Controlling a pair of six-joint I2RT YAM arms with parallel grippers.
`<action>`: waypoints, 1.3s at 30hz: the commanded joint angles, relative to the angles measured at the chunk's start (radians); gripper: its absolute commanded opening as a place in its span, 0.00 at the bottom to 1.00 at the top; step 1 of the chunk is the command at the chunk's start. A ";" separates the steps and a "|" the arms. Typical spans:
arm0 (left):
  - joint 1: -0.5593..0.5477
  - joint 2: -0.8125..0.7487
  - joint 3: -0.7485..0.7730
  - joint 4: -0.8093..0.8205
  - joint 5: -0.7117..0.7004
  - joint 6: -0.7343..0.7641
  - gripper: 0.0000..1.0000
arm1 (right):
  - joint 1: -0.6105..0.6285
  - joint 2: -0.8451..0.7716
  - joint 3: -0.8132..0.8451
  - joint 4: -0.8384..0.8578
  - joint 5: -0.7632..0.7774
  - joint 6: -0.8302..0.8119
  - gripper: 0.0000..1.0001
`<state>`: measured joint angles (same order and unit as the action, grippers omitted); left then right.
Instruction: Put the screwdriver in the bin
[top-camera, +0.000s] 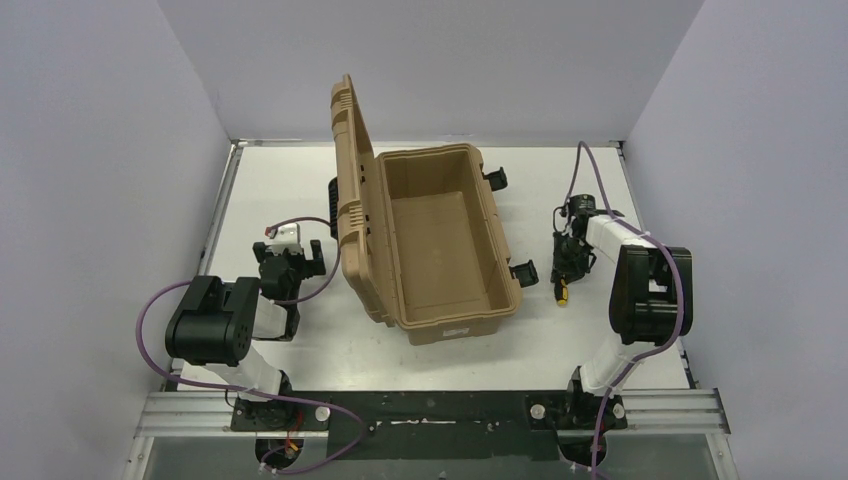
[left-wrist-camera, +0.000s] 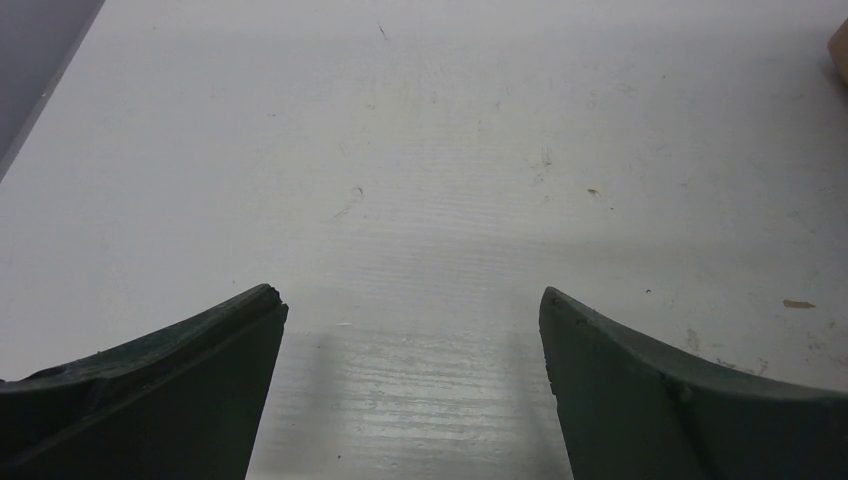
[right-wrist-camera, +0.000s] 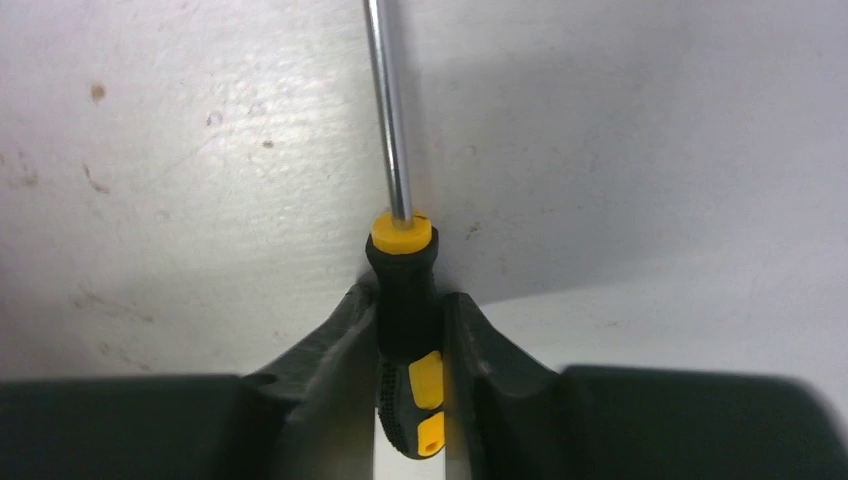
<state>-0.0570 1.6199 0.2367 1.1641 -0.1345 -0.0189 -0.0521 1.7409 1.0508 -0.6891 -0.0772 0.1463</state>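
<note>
Right fingers (right-wrist-camera: 480, 350) are clamped on the black-and-yellow handle of the screwdriver (right-wrist-camera: 401, 233), one on each side, with the shaft pointing off to 12 o'clock in the wrist cam. From above it sits low over the bench (top-camera: 270, 180), at about 4 o'clock from the bin (top-camera: 440, 250). Can't tell if it's touching the surface. The bin's lid (top-camera: 350, 170) stands open on its 9 o'clock side. Left fingers (left-wrist-camera: 200, 380) are spread wide apart, nothing between them, over at 9 o'clock
</note>
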 joint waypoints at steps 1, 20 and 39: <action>0.003 -0.007 0.015 0.052 0.000 -0.006 0.97 | -0.005 0.023 -0.006 -0.009 0.005 -0.011 0.00; 0.002 -0.008 0.016 0.051 -0.002 -0.006 0.97 | 0.284 -0.164 0.865 -0.403 0.050 0.274 0.00; 0.002 -0.007 0.015 0.051 -0.002 -0.008 0.97 | 0.739 0.148 0.487 -0.034 0.095 0.473 0.00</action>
<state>-0.0570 1.6199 0.2367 1.1641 -0.1349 -0.0185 0.6769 1.8835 1.5776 -0.8360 0.0109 0.5896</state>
